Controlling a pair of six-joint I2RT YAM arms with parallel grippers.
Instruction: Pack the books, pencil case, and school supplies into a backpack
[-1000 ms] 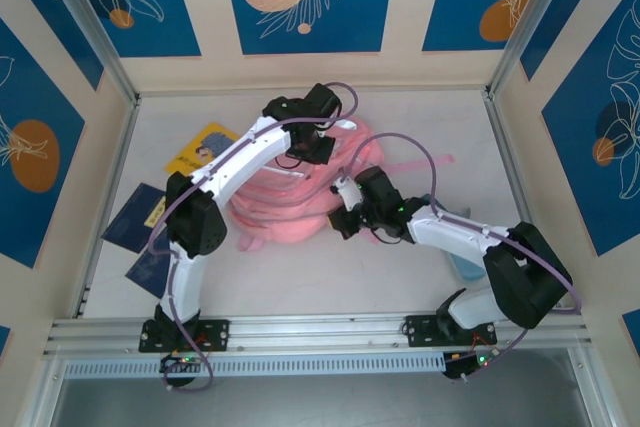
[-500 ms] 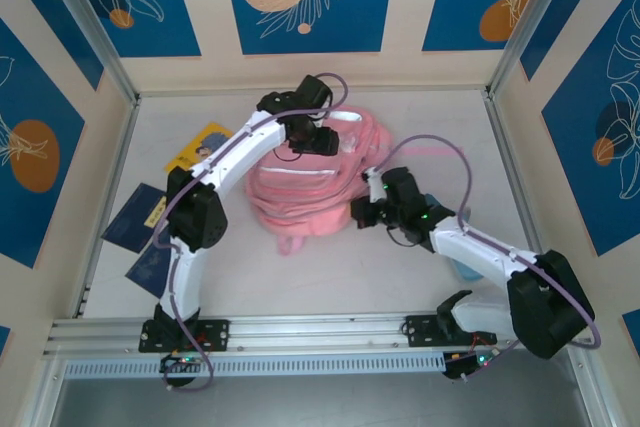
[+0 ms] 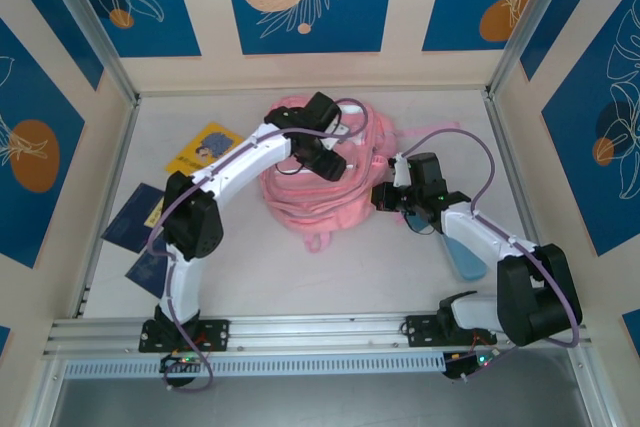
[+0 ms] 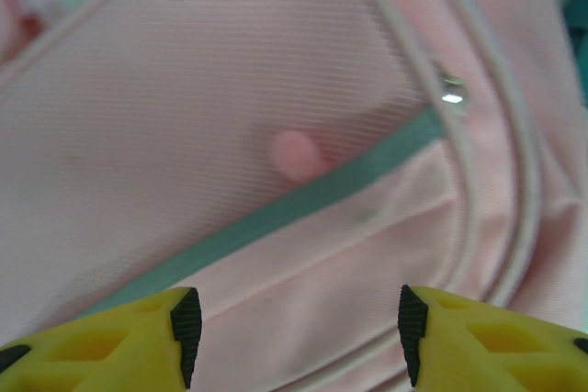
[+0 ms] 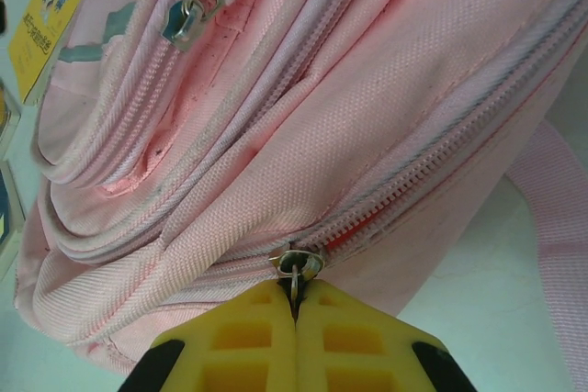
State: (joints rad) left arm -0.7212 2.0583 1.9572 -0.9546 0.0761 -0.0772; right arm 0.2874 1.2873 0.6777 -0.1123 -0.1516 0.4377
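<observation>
From above, the pink backpack [image 3: 325,209] is seen lying in the middle of the surface [image 3: 400,282], between the two arms. The left jaws are held over its upper part, and the right jaws are set against its right side. The yellow book [image 3: 205,147] and the navy book [image 3: 135,219] are laid well apart from it on the left; the pencil case [image 3: 466,259] is seen near the right arm.

In the left wrist view, the left jaws are spread, close above pink fabric crossed by a teal stripe [image 4: 276,218].

In the right wrist view, the right jaws are pressed together, pinching a zip pull [image 5: 296,265] on the backpack's side, and the yellow book is glimpsed at the upper left.
</observation>
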